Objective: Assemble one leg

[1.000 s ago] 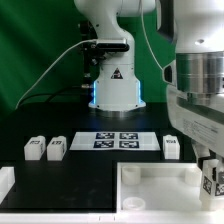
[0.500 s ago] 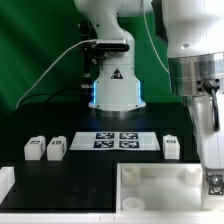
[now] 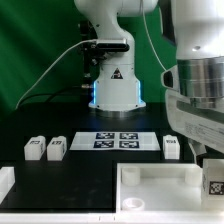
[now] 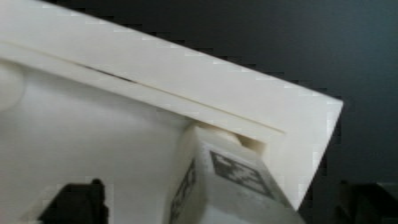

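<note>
The gripper (image 3: 212, 176) is mostly cut off at the frame edge. It hangs low over the top's (image 3: 160, 184) corner, fingers open around a leg (image 4: 228, 178).

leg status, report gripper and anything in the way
Gripper open around the leg, tag face visible, at the tabletop's corner on the exterior view's right. Three spare legs beside the marker board. Nothing seen blocking.
</note>
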You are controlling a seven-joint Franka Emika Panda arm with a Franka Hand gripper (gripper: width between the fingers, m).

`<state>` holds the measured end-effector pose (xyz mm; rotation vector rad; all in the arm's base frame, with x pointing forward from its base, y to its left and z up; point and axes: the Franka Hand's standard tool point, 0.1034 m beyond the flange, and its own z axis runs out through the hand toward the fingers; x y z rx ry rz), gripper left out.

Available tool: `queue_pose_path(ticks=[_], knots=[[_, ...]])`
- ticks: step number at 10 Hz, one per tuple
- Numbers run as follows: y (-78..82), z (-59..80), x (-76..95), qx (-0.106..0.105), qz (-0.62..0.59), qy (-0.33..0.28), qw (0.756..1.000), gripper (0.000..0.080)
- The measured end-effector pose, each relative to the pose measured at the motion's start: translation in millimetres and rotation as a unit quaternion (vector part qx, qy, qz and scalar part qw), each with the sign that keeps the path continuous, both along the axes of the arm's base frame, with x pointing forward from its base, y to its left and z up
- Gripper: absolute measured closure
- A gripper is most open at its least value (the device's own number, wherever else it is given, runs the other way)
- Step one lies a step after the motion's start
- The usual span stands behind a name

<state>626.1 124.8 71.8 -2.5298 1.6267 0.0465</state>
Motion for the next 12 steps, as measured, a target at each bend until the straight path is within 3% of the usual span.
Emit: queue_pose_path(ticks=[3,4,5,6,8,10,11,12], knots=[[-2.9,0.2,0.3,-0.016,0.178,-0.017,0.984,0.0151],[-3.7,3.1,4.6,-0.035,0.283,-0.019,0.958,0.0151],[-1.1,6.3,13.2,-0.042,0.365,-0.026,0.93,0.0151],[0.4,6.6,15.3,-0.043,0.395,-0.032,0.917,0.0151],[0.5,6.2,15.1,-0.042,0.373,-0.03,0.926,0.0151],[-2.9,6.1,15.3,-0.041,0.3,-0.022,0.953,0.0404],[-9.0,6.2,16.5,-0.043,0.249,-0.017,0.967,0.0489],[-11.6,5.9,17.0,-0.043,0.203,-0.013,0.978,0.0489]])
